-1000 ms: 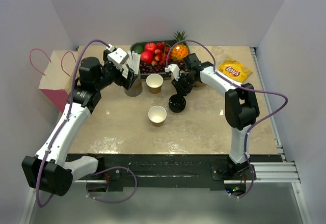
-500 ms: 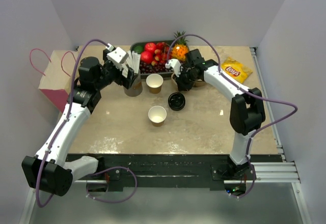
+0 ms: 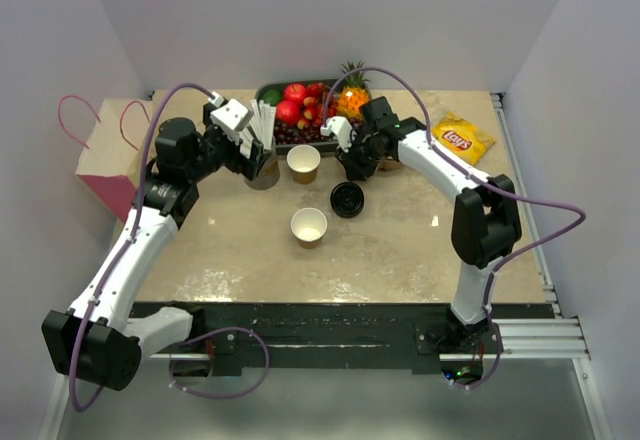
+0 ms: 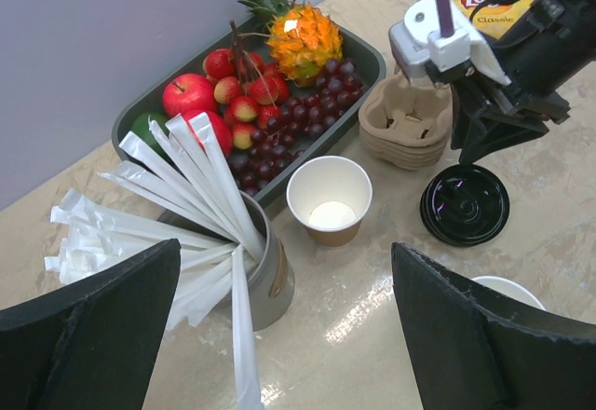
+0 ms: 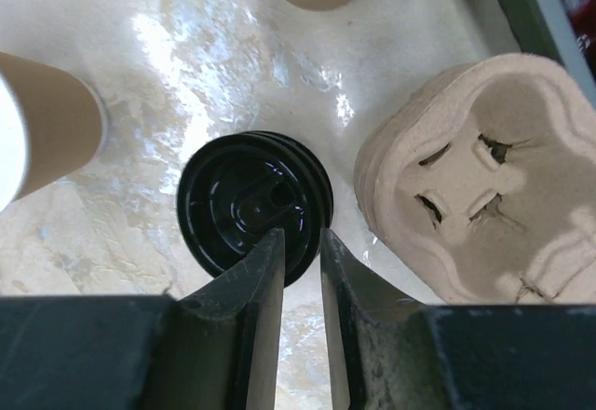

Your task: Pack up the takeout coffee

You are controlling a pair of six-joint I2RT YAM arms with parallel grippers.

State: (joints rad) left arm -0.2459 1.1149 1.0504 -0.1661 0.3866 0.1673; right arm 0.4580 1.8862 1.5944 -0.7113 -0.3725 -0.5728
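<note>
You cannot see the takeout coffee, a cup with its lid on, in any view, so you cannot tell where it is. What you do see are its parts.

Two brown paper cups, white inside, stand open on the table (image 3: 400, 250). One cup (image 3: 303, 163) is near the fruit tray (image 4: 372, 56). The other cup (image 3: 309, 227) is closer to you. Between them, a bit to the right, lies one stack of round black lids (image 3: 347, 198). You cannot count how many lids are in it.

There is also one stack of brown cup carriers (image 4: 410, 126), one pot (image 4: 270, 280) full of wrapped white straws, one yellow bag of chips (image 3: 460, 140) and one paper bag (image 3: 105, 155) with pink handles at the left edge.

Your left gripper (image 4: 286, 261) is above the straw pot. Its fingers are wide apart and hold nothing. Your right gripper (image 5: 301, 235) points down over the black lids. Its fingers are close together with a thin gap, and nothing sits in the gap.
</note>
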